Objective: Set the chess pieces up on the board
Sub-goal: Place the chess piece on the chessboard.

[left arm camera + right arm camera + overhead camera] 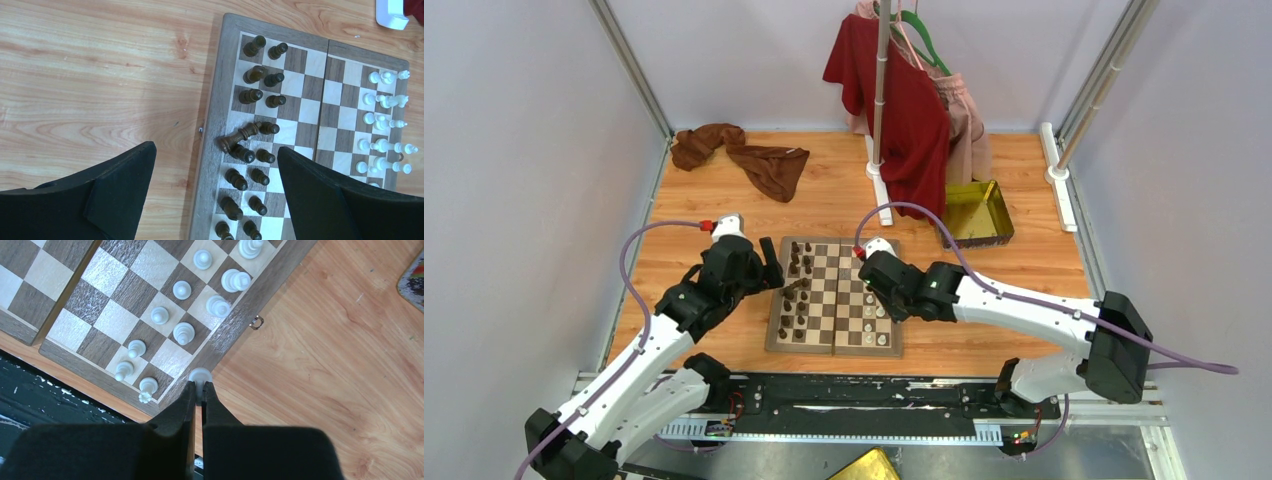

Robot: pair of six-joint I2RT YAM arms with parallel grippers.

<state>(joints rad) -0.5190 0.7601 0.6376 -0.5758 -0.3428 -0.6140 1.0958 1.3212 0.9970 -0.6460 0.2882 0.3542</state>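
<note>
The board [829, 300] lies in front of both arms. Dark brown chess pieces [257, 95] stand in two files on its left side, and one dark piece [240, 136] lies toppled at the left border. Cream-white pieces [184, 332] stand in two files on the right side. My left gripper [215, 147] hangs open above the board's left edge, holding nothing. My right gripper [199, 387] is shut on a white piece [200, 375], held over the board's right border near its near corner. In the top view the left gripper [769, 272] and the right gripper [890, 310] flank the board.
A gold metal tray [976, 212] sits at the back right. A crumpled brown cloth [744, 155] lies at the back left. A pole stand with a red garment [904, 100] rises behind the board. The black rail [854, 400] runs along the near edge.
</note>
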